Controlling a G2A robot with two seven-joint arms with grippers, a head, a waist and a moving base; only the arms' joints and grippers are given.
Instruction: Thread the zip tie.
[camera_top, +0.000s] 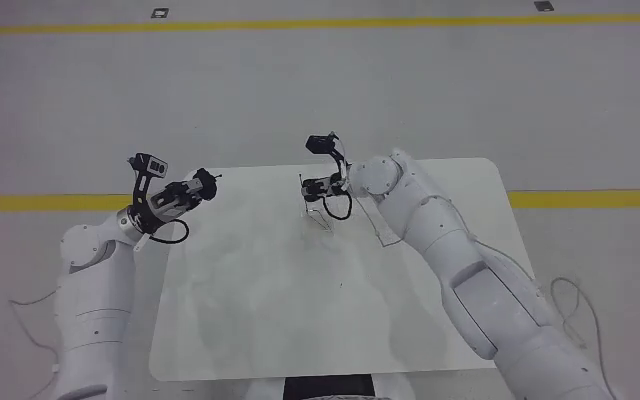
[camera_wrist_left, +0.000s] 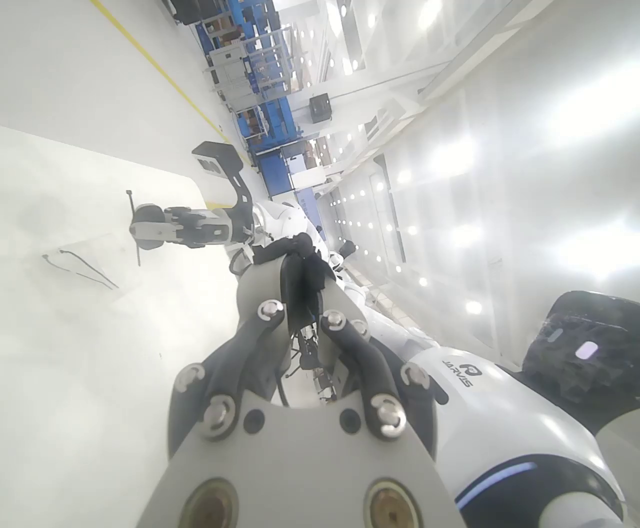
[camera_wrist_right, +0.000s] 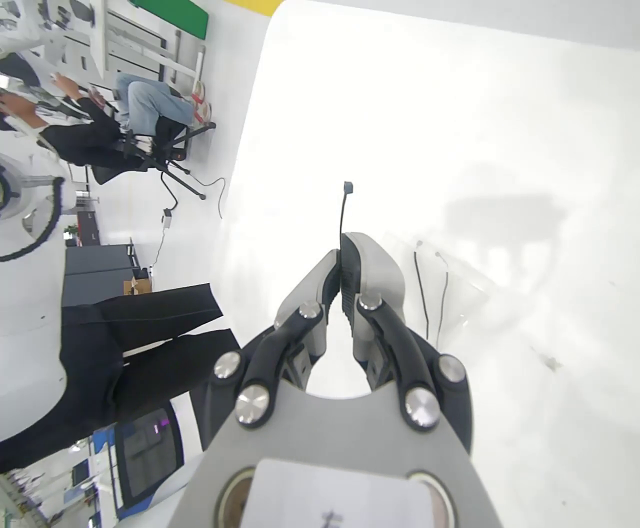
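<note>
Zip tie (camera_wrist_right: 343, 212) looks matt black plastic; table (camera_top: 280, 310) smooth (faintly glossy).

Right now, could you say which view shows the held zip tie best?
Right wrist view: the zip tie sticks out clear of the right gripper pinching it. Left wrist view shows it farther off; top view, a faint sliver.

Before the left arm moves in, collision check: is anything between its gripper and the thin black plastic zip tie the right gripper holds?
Nothing visible: only bare white table between the left gripper and the zip tie in the right gripper. Two spare black ties lie flat.
</note>
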